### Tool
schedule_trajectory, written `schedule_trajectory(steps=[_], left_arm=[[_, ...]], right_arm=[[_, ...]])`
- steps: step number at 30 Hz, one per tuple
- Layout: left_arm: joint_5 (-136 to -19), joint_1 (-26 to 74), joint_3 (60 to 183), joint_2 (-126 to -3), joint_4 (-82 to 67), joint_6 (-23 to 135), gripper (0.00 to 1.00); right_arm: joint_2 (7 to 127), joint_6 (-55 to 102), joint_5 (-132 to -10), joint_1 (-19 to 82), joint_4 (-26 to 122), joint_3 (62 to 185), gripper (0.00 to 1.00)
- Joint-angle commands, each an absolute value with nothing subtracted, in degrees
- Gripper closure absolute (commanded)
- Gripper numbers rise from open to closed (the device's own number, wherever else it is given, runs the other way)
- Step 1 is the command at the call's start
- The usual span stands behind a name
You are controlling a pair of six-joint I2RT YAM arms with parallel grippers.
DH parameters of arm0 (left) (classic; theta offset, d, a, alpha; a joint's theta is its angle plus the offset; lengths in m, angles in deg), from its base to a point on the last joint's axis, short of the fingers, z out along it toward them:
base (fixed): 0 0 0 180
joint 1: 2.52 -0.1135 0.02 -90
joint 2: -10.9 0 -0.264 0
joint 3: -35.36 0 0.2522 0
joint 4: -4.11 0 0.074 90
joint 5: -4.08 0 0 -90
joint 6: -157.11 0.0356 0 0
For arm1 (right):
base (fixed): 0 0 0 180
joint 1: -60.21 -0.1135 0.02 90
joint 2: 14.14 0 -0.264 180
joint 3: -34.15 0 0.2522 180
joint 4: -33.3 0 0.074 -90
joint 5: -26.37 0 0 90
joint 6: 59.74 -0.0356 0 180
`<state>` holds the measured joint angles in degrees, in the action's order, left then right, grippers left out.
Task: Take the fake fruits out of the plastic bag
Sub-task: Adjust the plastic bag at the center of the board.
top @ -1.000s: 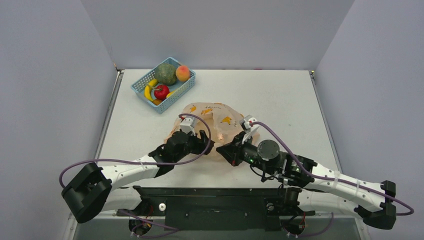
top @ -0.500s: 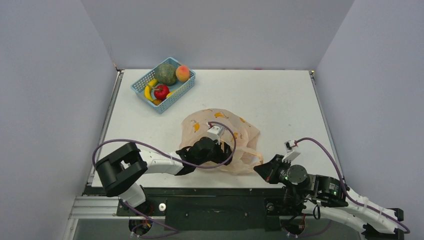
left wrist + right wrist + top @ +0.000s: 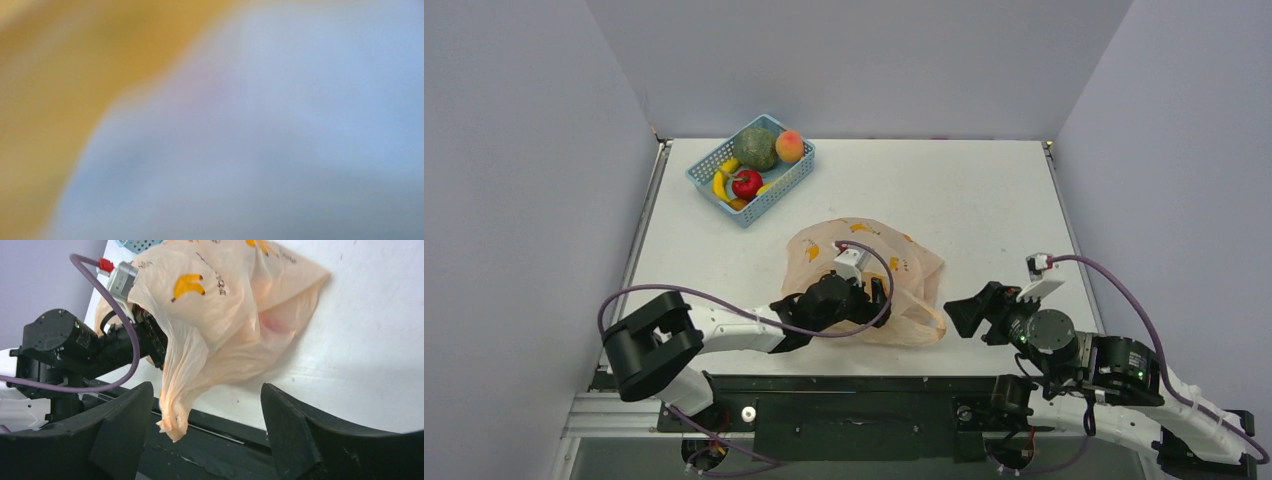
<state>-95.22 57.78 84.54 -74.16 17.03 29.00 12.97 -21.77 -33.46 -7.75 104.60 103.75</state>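
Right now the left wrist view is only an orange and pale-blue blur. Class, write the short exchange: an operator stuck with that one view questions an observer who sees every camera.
Operator: Where is my left gripper?
Observer: The front of the left gripper sits under the plastic bag, which drapes over it and hides its fingers.
Operator: Is the right arm holding the bag too?
Observer: No. The right gripper is open, apart from the bag, with nothing in it.
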Motion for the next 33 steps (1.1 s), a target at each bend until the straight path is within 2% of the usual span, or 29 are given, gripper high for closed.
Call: schedule_trajectory(steps=[1, 3, 7, 10, 16, 18, 21, 23, 28, 29, 31, 32, 33], left_arm=[[-97.88, 57.46, 81.52, -66.3, 15.71, 27.69, 0.24], [-98.49, 57.07, 81.05, -63.47, 13.11, 27.12, 0.24], [-100.14, 56.52, 78.79, -57.53, 10.0, 27.4, 0.21], [-100.43, 55.13, 77.42, -52.67, 6.93, 26.96, 0.21], [-99.38, 53.35, 72.79, -46.86, 7.94, 26.09, 0.17], [-97.5, 52.85, 72.76, -46.7, 8.66, 26.33, 0.16], [-95.91, 52.31, 73.06, -47.87, 9.96, 27.07, 0.15], [-93.89, 52.06, 73.99, -49.65, 10.55, 27.34, 0.15], [-90.19, 51.81, 76.02, -52.64, 11.69, 28.72, 0.15], [-90.07, 51.8, 76.1, -53.37, 11.92, 28.84, 0.15], [-89.83, 51.73, 75.99, -54.57, 13.6, 28.84, 0.15], [-89.51, 51.61, 76.03, -55.06, 14.65, 28.39, 0.15], [-89.25, 51.53, 76.15, -56.04, 14.98, 28.11, 0.15]], right_arm=[[23.87, -7.64, -32.27, -7.65, 105.37, 114.19, 0.2], [29.72, -4.43, -34.21, -6.64, 106.22, 119.59, 0.2], [40.01, 0.66, -47.24, -0.68, 105.15, 125.92, 0.23], [43.77, 1.79, -52.38, 2.43, 104.01, 125.59, 0.24], [52.97, 4.58, -57.69, 1.09, 100.04, 120.63, 0.25], [55.01, 4.01, -54.56, -1.0, 99.97, 119.83, 0.24], [57.73, 0.17, -38.9, -4.51, 102.17, 119.43, 0.24], [59.13, -1.88, -33.33, -6.0, 104.74, 120.05, 0.26], [54.84, -3.18, -32.28, -7.31, 101.11, 115.14, 0.23], [55.07, -3.53, -32.57, -6.35, 100.54, 113.74, 0.25], [56.61, -5.29, -29.18, -5.85, 100.05, 112.28, 0.38], [57.56, -6.1, -27.46, -5.82, 100.48, 111.78, 0.56], [57.96, -8.21, -24.31, -5.8, 101.1, 111.23, 0.66]])
